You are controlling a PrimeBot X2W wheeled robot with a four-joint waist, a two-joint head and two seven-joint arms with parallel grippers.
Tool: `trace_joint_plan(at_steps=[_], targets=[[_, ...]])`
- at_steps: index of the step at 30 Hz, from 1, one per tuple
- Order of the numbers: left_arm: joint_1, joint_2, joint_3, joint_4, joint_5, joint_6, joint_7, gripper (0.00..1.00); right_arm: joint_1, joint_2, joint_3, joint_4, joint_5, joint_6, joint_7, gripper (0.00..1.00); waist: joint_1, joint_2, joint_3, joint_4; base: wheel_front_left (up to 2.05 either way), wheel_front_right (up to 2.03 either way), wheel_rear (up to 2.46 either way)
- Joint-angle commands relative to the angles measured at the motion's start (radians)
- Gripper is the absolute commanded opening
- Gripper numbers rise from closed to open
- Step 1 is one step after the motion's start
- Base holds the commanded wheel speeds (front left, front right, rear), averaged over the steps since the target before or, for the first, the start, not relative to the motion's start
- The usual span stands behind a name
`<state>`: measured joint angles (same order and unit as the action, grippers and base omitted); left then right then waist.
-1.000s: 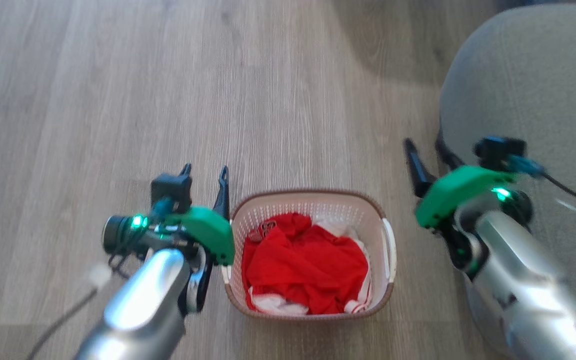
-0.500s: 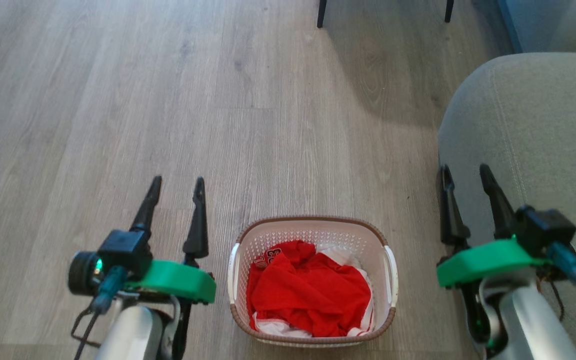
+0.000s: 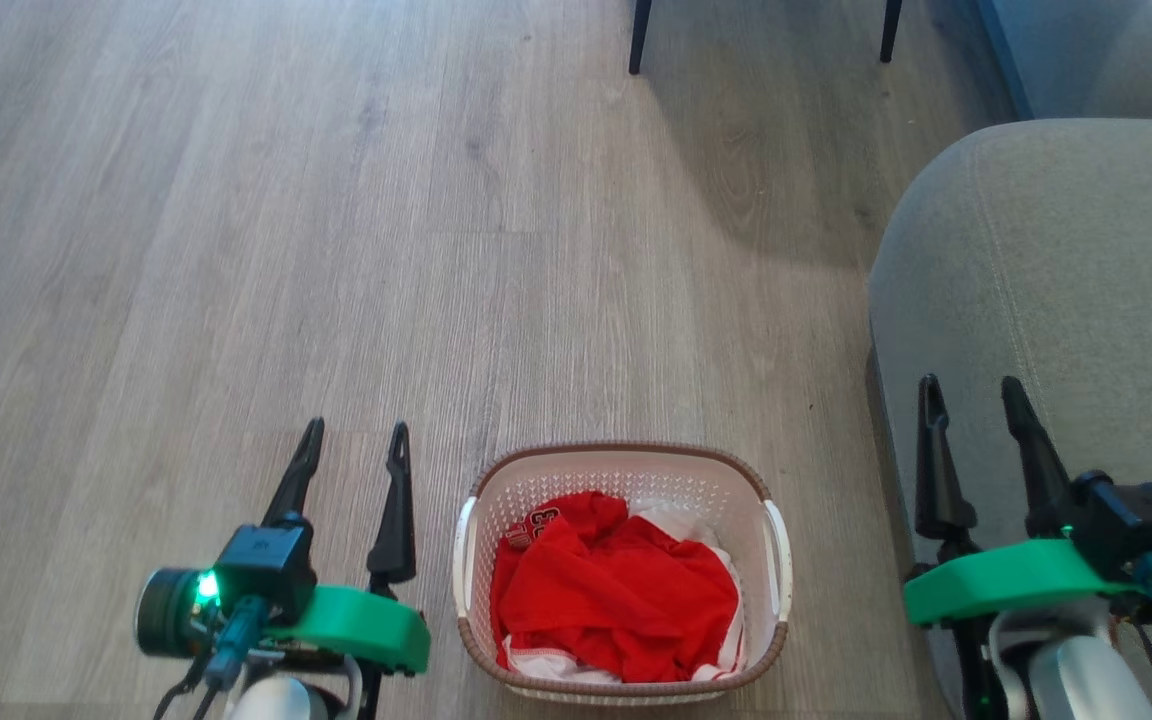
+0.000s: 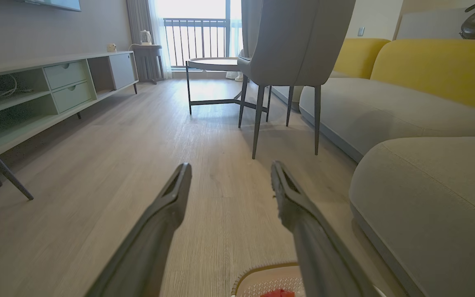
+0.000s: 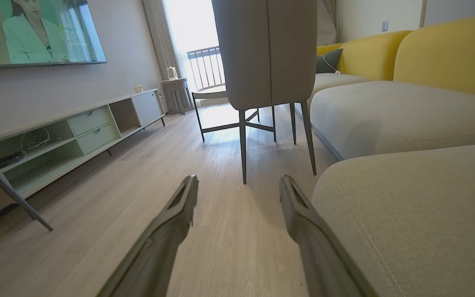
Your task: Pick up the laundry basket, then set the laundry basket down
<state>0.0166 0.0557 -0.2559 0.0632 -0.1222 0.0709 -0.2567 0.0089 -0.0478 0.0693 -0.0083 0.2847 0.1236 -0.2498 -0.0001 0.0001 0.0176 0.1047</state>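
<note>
The laundry basket (image 3: 626, 468), cream-white with a brown rim and white side handles, stands on the wooden floor at the bottom middle of the head view, holding red and white clothes (image 3: 616, 590). My left gripper (image 3: 356, 445) is open to its left, fingers pointing forward, touching nothing. To the basket's right, my right gripper (image 3: 974, 398) is open over the edge of the grey sofa seat. In the left wrist view the left gripper (image 4: 229, 173) is open above the floor, and the basket's rim (image 4: 262, 272) peeks in at the bottom edge. The right gripper (image 5: 237, 183) is open and empty.
A grey sofa seat (image 3: 1066, 260) fills the right side, close to the basket. A grey chair (image 4: 295, 41) on thin dark legs (image 3: 638, 35) stands ahead, with a round table (image 4: 212, 64) behind it. A low cabinet (image 4: 35, 90) runs along the left wall. Yellow sofa backs (image 5: 447, 53) are at the right.
Both arms have drawn back from the basket's sides and turned their fingers forward. The camera has tilted up, so the basket sits lower in view. Both grippers stay open.
</note>
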Motion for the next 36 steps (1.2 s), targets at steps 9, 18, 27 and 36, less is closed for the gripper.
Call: trace_joint_plan(at_steps=[9, 18, 27, 36], targets=[[-0.029, -0.005, 0.027, 0.007, -0.021, -0.020, -0.005, 1.00, -0.002, -0.003, -0.010, 0.009, -0.026, 0.007, -0.012, 1.00, 0.0001, -0.0001, 0.001, 0.003, 0.00, 0.00, 0.00], [-0.036, -0.005, 0.035, 0.024, -0.024, -0.037, -0.005, 1.00, -0.014, -0.002, -0.010, 0.007, -0.033, 0.007, -0.012, 1.00, 0.0001, -0.0001, -0.003, -0.002, 0.00, 0.00, 0.00], [-0.035, -0.005, 0.037, 0.038, -0.038, -0.050, -0.005, 1.00, -0.010, -0.002, -0.004, 0.006, -0.041, 0.007, -0.012, 1.00, 0.0001, -0.0001, -0.010, 0.001, 0.00, 0.00, 0.00], [-0.036, -0.005, 0.034, 0.060, -0.022, -0.055, -0.005, 1.00, -0.011, -0.002, 0.001, 0.008, -0.043, 0.007, -0.012, 1.00, 0.0001, -0.0001, -0.008, 0.001, 0.00, 0.00, 0.00]])
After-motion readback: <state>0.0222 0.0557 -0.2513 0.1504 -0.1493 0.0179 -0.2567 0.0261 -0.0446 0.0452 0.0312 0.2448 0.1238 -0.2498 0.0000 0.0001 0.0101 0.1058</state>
